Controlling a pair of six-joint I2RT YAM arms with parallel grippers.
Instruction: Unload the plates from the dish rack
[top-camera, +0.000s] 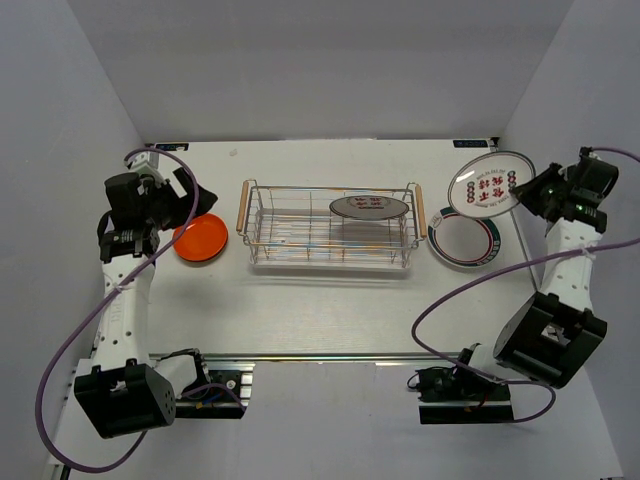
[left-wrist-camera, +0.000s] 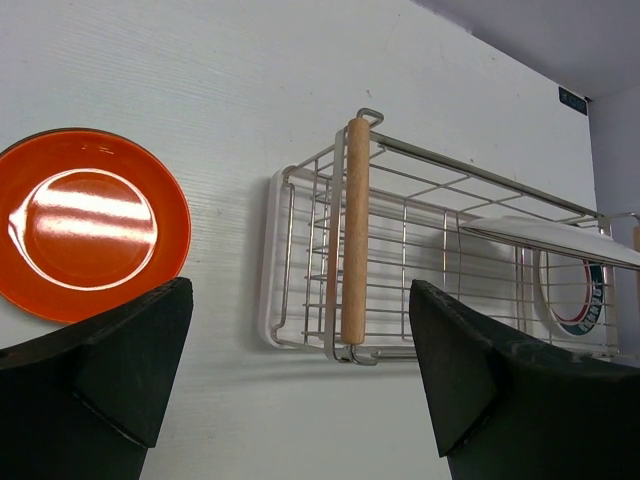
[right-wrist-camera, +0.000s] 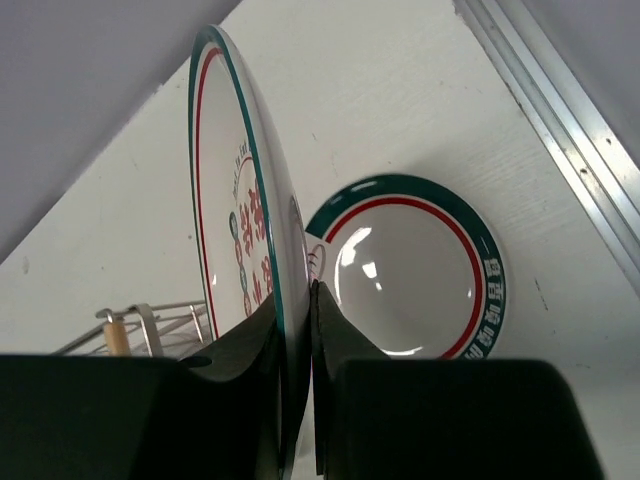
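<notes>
While hanging right of the dish rack (top-camera: 330, 228), grips a white plate (top-camera: 490, 184) by its rim in the right gripper (right-wrist-camera: 311, 305), printed face tilted toward the rack; rack's long axis left-right; left gripper (left-wrist-camera: 300, 290) spread wide near a red-orange plate (top-camera: 199, 239)

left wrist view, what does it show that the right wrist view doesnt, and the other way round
Only left wrist: the orange plate lying flat on the table, a white plate in the rack, and the open left gripper. Only right wrist: the right gripper shut on a patterned plate held on edge. Both: the rack, one wooden handle each, the table, and probably the striped-rim plate lying right of the rack, seen through the wires from the left.
</notes>
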